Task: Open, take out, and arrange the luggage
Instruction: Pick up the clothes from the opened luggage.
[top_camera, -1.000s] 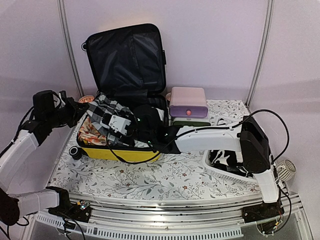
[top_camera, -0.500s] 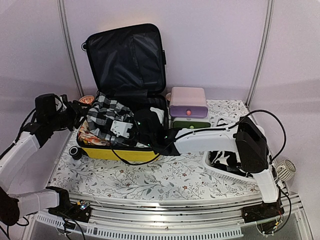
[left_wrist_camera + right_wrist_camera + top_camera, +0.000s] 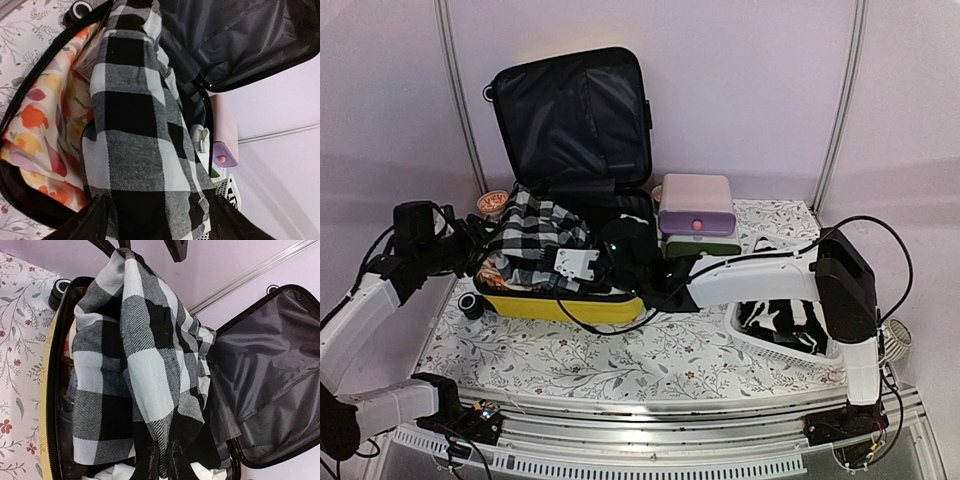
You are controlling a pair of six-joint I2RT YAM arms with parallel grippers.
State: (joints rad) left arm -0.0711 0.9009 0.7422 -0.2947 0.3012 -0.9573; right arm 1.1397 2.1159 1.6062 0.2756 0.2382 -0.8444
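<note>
The yellow luggage (image 3: 560,308) lies open on the table with its black-lined lid (image 3: 570,115) standing up at the back. A black-and-white checked cloth (image 3: 535,235) (image 3: 135,125) (image 3: 135,355) is stretched across the clothes inside. My right gripper (image 3: 552,262) (image 3: 161,455) is shut on the cloth's near end, its fingers pinching the fabric. At the case's left rim my left gripper (image 3: 480,248) (image 3: 160,225) stands open; the cloth's other end lies loose between its spread fingers (image 3: 95,220). A floral cloth (image 3: 40,125) lies under the checked one.
A pink-and-purple drawer box (image 3: 696,205) stands right of the case on a green box. A white mesh basket (image 3: 785,325) with dark cloth in it sits front right under my right arm. A black wheel (image 3: 471,303) sticks out at the case's front left corner.
My left gripper opened and let go of the checked cloth. My right gripper closed on the cloth's other end and drew back to the right, spreading the cloth over the case.
</note>
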